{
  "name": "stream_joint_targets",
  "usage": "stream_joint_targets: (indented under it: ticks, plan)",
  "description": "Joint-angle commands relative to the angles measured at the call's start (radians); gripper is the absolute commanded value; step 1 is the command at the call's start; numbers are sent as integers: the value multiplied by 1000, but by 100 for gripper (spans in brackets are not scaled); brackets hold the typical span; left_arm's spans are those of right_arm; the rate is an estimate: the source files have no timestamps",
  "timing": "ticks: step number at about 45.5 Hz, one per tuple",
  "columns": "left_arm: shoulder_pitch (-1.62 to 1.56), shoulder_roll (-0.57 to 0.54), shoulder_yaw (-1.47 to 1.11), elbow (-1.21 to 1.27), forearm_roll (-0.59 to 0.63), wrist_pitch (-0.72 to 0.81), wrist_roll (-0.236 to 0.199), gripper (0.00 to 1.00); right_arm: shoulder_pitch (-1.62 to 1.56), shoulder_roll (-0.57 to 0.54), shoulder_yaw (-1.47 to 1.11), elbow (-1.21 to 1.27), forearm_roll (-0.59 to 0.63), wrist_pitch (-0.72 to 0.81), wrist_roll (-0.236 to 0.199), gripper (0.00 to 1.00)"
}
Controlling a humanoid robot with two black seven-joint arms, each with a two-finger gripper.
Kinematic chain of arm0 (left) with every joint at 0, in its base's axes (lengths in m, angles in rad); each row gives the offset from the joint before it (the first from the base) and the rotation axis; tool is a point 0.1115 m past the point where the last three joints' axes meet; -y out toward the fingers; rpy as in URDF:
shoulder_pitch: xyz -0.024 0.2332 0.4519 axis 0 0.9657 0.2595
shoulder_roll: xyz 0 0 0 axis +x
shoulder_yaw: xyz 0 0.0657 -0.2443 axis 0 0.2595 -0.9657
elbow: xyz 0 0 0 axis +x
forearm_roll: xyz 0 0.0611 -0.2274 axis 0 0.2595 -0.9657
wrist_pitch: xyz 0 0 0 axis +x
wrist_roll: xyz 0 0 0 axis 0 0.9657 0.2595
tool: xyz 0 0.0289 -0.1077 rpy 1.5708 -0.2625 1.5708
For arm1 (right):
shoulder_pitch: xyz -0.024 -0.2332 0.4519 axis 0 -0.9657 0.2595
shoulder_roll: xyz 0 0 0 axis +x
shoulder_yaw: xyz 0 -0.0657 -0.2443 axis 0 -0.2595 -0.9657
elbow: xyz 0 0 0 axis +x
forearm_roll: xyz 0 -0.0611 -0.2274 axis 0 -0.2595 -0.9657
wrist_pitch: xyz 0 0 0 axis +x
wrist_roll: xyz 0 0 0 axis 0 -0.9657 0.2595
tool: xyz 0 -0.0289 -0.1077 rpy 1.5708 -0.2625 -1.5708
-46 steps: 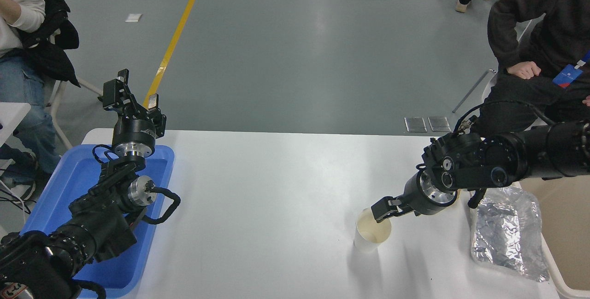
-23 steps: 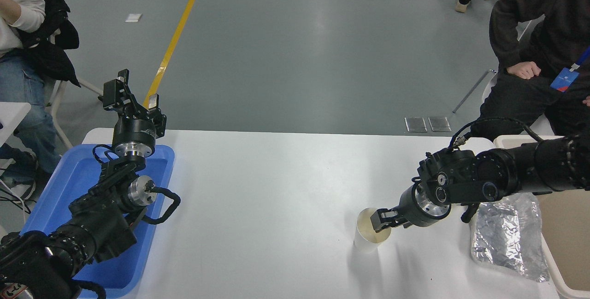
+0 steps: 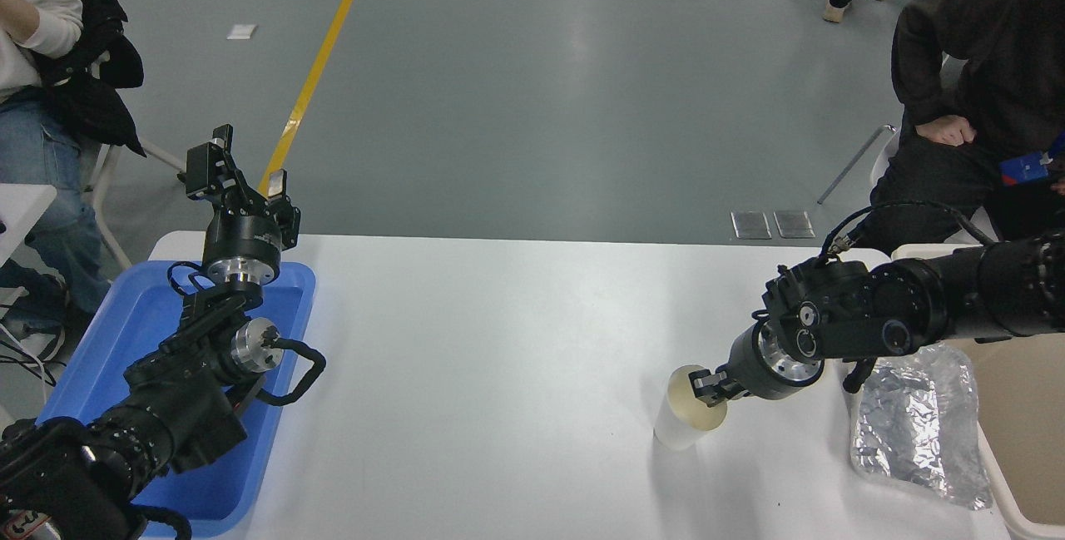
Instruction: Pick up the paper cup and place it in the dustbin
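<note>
Two arms in shot, but only the right one is busy: the right claw (image 3: 707,383) is clamped on the rim of the paper cup (image 3: 687,419), one finger looks to be inside the mouth, though it's hard to be sure from this angle. The cup stands on the white worktop (image 3: 499,340), leaning a bit. A silver foil bag (image 3: 911,419) lies just beside the dustbin (image 3: 1019,432) at the right edge. The left claw (image 3: 235,178) is parked above the blue tray (image 3: 100,357), fingers spread apart.

The white table (image 3: 516,374) carries a blue tray (image 3: 108,340), a paper cup (image 3: 686,423) and a foil bag (image 3: 915,423).
</note>
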Motion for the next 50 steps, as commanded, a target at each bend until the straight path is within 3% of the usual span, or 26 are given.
stream_joint_targets:
  ticks: [1, 17, 34, 41, 50]
  plan:
    - [2, 1, 0, 0, 0, 0, 0, 100, 289, -110, -138, 155, 8, 66, 0, 0]
    - [2, 4, -2, 0, 0, 0, 0, 100, 777, -105, -375, 258, 78, 285, 2, 0]
    - [2, 4, -2, 0, 0, 0, 0, 100, 830, -110, -398, 253, 77, 339, -1, 0]
    - [2, 4, -2, 0, 0, 0, 0, 100, 791, -125, -470, 190, 11, 330, -1, 0]
    - [2, 4, 0, 0, 0, 0, 0, 100, 681, -303, -524, 15, -161, 324, 7, 0]
